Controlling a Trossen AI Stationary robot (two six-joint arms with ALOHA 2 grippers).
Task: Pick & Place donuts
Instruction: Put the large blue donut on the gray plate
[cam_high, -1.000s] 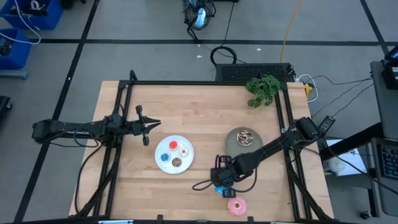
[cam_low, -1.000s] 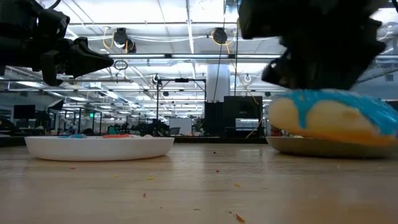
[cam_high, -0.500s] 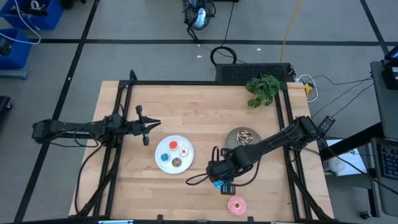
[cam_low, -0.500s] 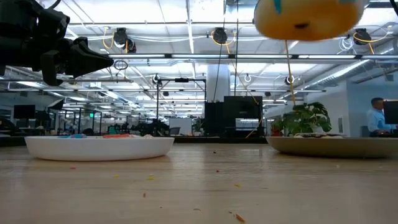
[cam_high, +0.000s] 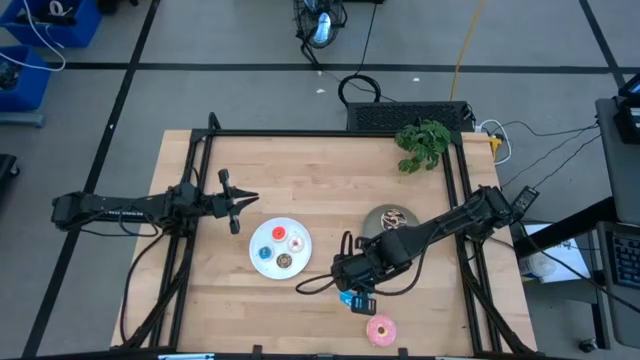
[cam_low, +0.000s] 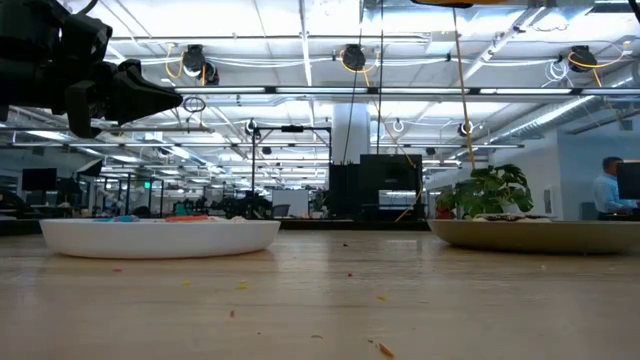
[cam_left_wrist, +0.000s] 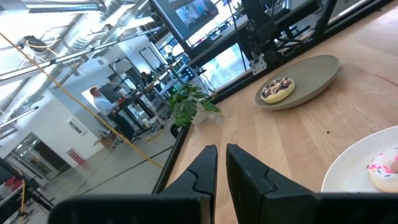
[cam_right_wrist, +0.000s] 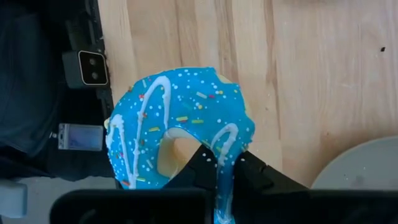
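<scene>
Since a second ago, nothing has been moved on the left side: the left gripper (cam_high: 250, 199) is kept above the table beside the white plate (cam_high: 262, 247), its fingers (cam_left_wrist: 208, 167) drawn nearly together on nothing, and the tiny donuts (cam_high: 280, 249) remain on that plate. Further right, the large blue donut (cam_right_wrist: 180, 127) has been lifted higher off the wood; it was already held just above the table near the low camera and is now carried so high that only a sliver of its underside is caught at the upper edge of the low view. The right gripper (cam_high: 347, 279) has been shifted slightly toward the white plate and is clamped on the donut's ring, one finger passed through the hole. The pick is therefore judged done and the carry begun. The pink donut (cam_high: 380, 330) is left near the table's front edge, and the sprinkled brown donut (cam_left_wrist: 277, 89) lies on the grey plate (cam_left_wrist: 317, 73).
</scene>
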